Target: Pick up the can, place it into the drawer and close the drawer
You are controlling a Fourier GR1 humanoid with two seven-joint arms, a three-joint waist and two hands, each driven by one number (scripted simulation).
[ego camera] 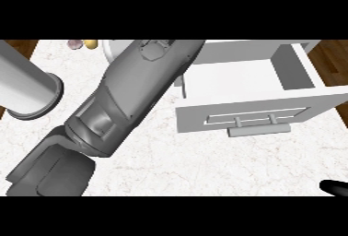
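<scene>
Can: I cannot see it for sure anywhere. My left arm point(129, 97) runs from the lower left corner up to the top middle and covers a broad strip of the table point(204, 166). My guess is the can sits under the arm's far end or just past the top edge. A pale round thing point(117, 50) peeks out just left of the arm's end; I cannot tell if it is the can.

Left hand point(158, 47): at the very top edge, mostly cut off. Wide, narrow or holding something, I cannot tell. Right hand point(334, 187): only a black tip in the lower right corner, well apart from everything; state cannot be told either.

Key relation: the drawer point(299, 64) is pulled out, its box just right of my left arm's end, with the front panel point(204, 115) and handle point(257, 130) on the side nearest me. No can shows in the part of the drawer I can see. The left hand is far nearer than the right. From it the drawer opening lies to the right, a short sideways carry. Closing would mean a push on the front away from me, along the drawer's slide axis.

Other: a tall cylinder point(27, 83) stands at the table's left edge, and small pink and yellow things point(81, 44) sit at top left. I judge this the grasp stage, nothing placed yet.
</scene>
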